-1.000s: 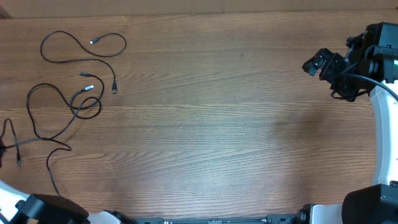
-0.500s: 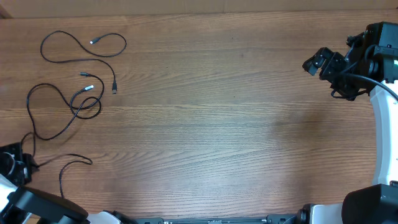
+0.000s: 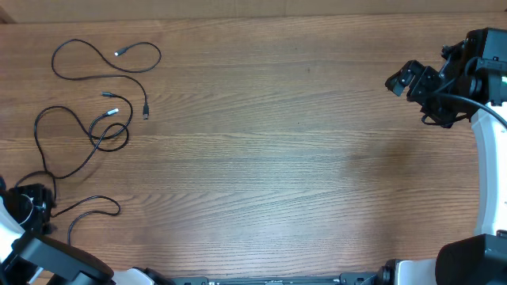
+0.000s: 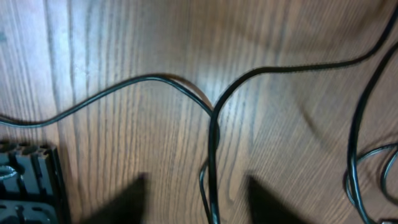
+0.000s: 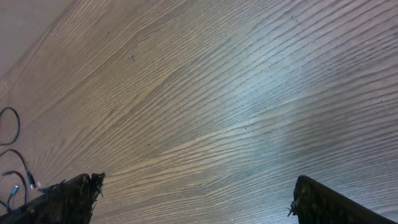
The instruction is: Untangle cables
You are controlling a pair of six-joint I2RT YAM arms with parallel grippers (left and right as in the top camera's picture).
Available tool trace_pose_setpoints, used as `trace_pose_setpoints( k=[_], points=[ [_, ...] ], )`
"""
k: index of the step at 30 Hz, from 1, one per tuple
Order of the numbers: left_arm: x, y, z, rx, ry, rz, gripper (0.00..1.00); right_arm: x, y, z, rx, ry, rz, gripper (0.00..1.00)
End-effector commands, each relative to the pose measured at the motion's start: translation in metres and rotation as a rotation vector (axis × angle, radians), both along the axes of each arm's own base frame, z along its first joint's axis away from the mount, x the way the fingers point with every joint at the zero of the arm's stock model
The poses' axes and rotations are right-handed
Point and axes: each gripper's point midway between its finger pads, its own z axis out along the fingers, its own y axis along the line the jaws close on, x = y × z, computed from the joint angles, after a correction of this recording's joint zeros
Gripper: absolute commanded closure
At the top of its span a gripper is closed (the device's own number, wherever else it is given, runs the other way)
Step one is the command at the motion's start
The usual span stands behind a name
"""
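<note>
Several thin black cables lie at the table's left. One loop (image 3: 103, 67) is at the far left corner, a second (image 3: 75, 142) crosses itself below it, and a third strand (image 3: 91, 207) curls near the front edge. My left gripper (image 3: 38, 199) sits low at the front left beside that strand. In the left wrist view, my left gripper (image 4: 199, 205) is open, with a cable (image 4: 212, 155) lying loose on the wood between its dark fingertips (image 4: 127, 202). My right gripper (image 3: 412, 83) hovers at the far right, and the right wrist view shows it (image 5: 199, 199) wide open with nothing in it.
The wooden table (image 3: 269, 158) stretches bare between the two arms. A black ribbed block (image 4: 28, 186) shows at the left wrist view's lower left. Cable ends (image 5: 12, 165) appear at the left edge of the right wrist view.
My left gripper came in from the left edge toward the front, pulling a cable end with it, then opened and let the cable go. The right arm stayed still.
</note>
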Motion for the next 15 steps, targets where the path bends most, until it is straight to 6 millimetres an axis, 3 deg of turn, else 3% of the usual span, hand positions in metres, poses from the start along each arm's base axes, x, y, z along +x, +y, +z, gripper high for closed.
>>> trace_pose_setpoints(
  k=[1,4,7,15],
  points=[
    [0.005,-0.003,0.0,0.015,-0.009,-0.069,0.2,0.001,-0.001,-0.001,-0.001,-0.002,-0.006,0.0],
    [0.019,-0.009,0.002,-0.006,-0.074,-0.185,0.08,0.001,-0.001,-0.001,-0.001,-0.001,-0.006,0.0],
    [0.028,-0.016,0.003,-0.034,-0.135,-0.257,0.07,0.001,-0.001,-0.001,-0.001,-0.001,-0.006,0.0],
    [0.019,-0.034,0.001,-0.109,-0.1,-0.228,0.04,0.004,0.001,0.002,0.01,-0.019,0.001,0.0]
  ],
)
